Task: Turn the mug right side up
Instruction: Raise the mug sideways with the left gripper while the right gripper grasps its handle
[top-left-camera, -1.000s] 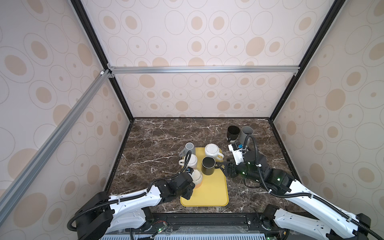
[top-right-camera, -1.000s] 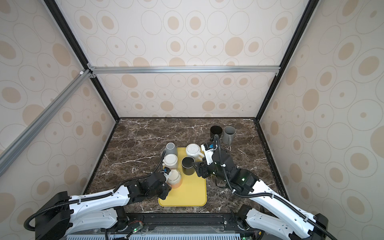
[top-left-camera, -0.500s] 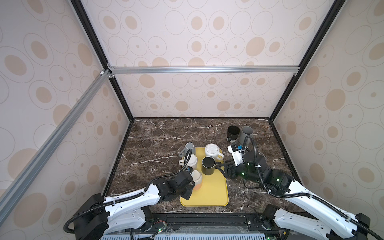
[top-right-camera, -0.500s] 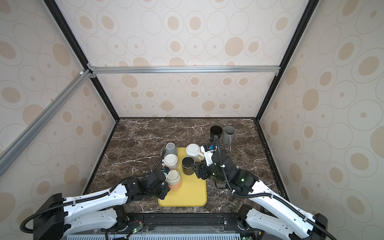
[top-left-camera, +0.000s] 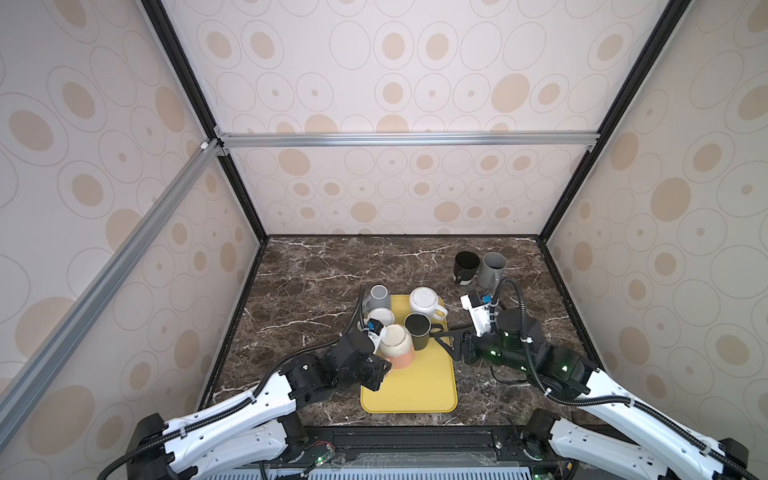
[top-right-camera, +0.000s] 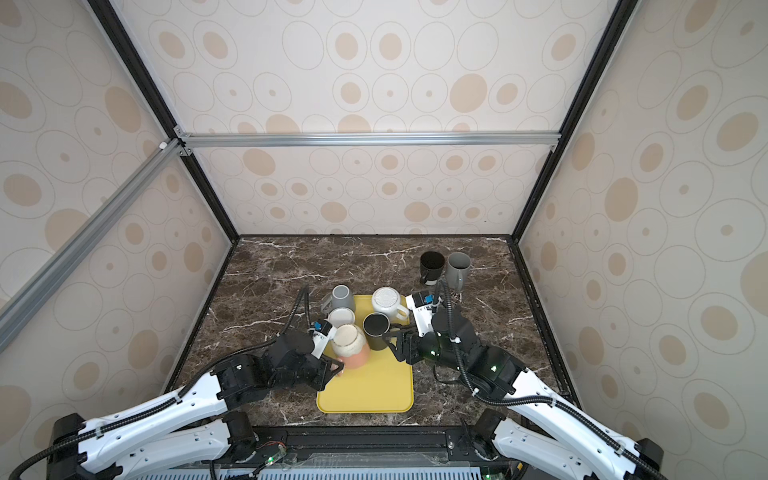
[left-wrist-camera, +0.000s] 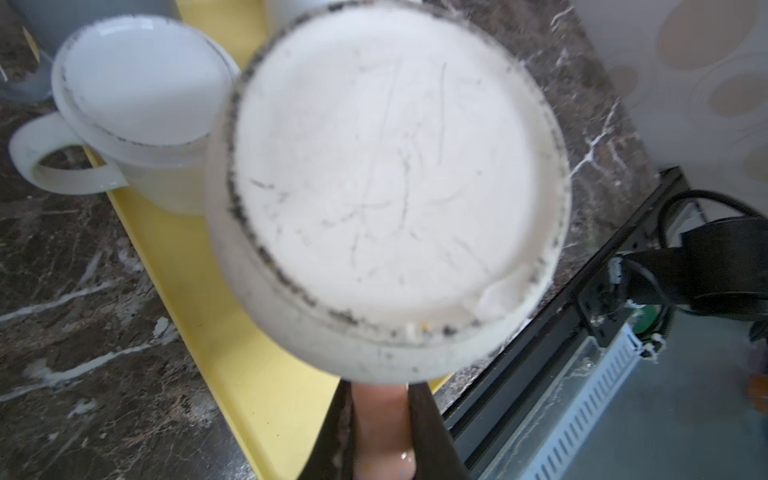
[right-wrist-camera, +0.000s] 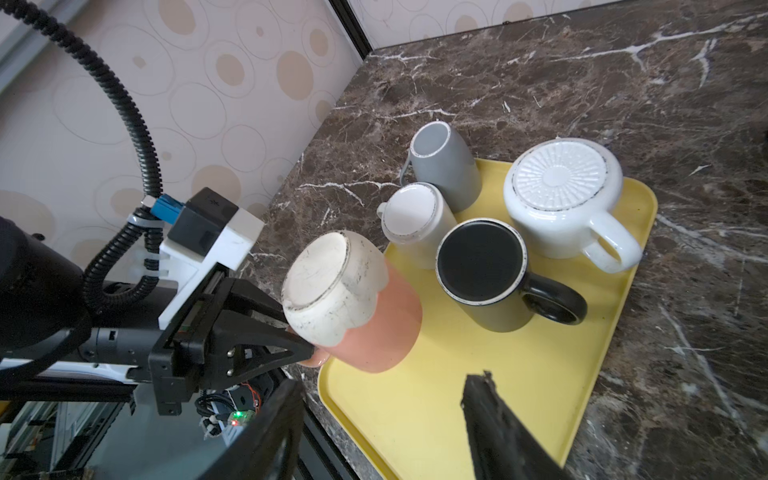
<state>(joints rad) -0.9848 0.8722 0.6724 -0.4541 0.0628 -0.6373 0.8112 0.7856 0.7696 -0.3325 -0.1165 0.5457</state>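
Mug flip is in progress, not finished. Pink-glazed ceramic mug with cream base is held over the left side of the yellow plastic tray, lower centre of the frame in both top views. It is tilted, base up and leaning toward the left arm, mouth facing down and away. Can't tell if its rim touches the tray or is just off it.

Left hand is clamped on the mug's pink handle. The left wrist view shows the handle pinched between the two fingers, with the scuffed base filling the frame. Right hand has its jaws apart and nothing between them. It hovers over the tray's right edge, just beside the handle of the inverted black mug.

Also base-up on the tray:
- large white mug with ribbed base
- small white mug
- light grey mug

Upright black mug and upright grey mug stand together on the dark marble counter, upper right of the floor area.

My read: grasp done, rotation barely begun. Left to do: roll it fully over, set it down mouth-up, let go.
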